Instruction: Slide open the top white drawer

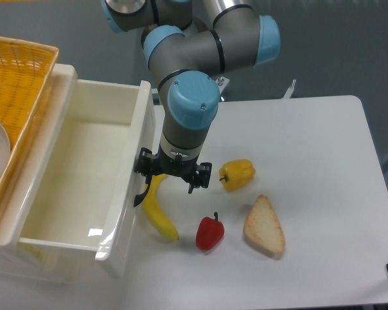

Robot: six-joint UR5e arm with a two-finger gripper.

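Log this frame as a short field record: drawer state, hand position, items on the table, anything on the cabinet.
top white drawer: pulled well out, interior looks empty
handle: black, on the drawer front, beside the hand
hand: low at the drawer front; gripper open
table: banana, red pepper, yellow pepper, bread slice
cabinet top: yellow wicker basket

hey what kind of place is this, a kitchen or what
Probably a robotics lab test bench, not a kitchen. A robot arm with its pincer works at a plain white table beside the top white drawer, with toy-like food such as a banana and red pepper laid out.
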